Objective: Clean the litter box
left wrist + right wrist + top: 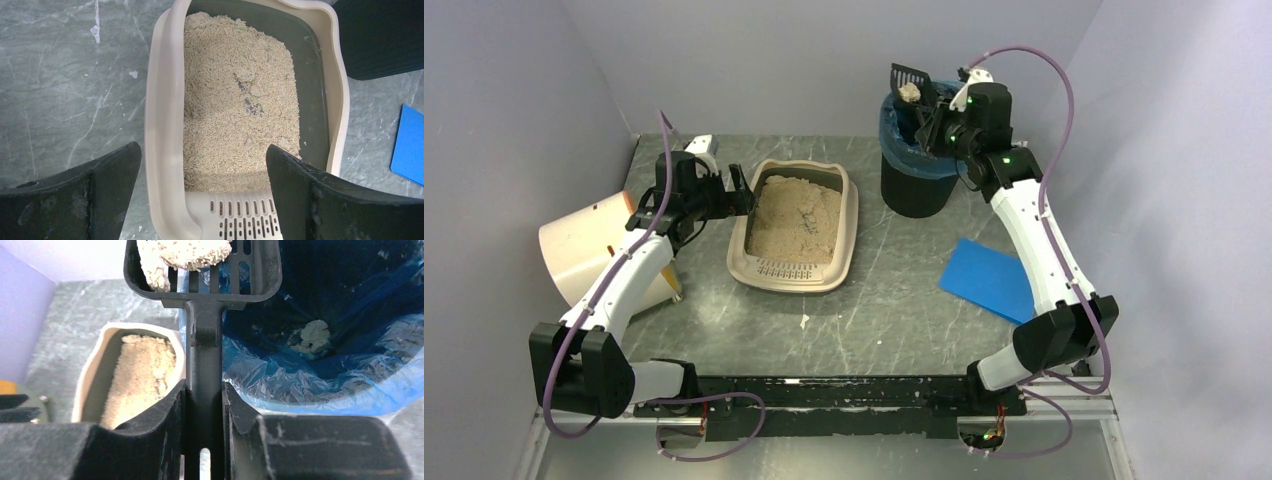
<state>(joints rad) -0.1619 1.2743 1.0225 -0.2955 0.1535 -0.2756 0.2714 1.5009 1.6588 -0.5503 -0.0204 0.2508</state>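
Right jaws pinch the scoop [202,315] handle over the bin [914,190]; your left gripper [739,192] hangs with jaws spread wide, gripping nothing.

Your right gripper [204,390] holds the black slotted scoop above the blue liner [310,375], with clumped litter [185,252] on it and one clump [314,335] down in the liner. One litter box [792,272] sits mid-table: beige plastic with rounded corners, grate lip at the near end, grainy tan litter. The bin stands apart to its right, and bare table [894,320] lies between them and in front. One cream drum [584,245] lies at the left edge, and one flat blue sheet [989,278] near the right.
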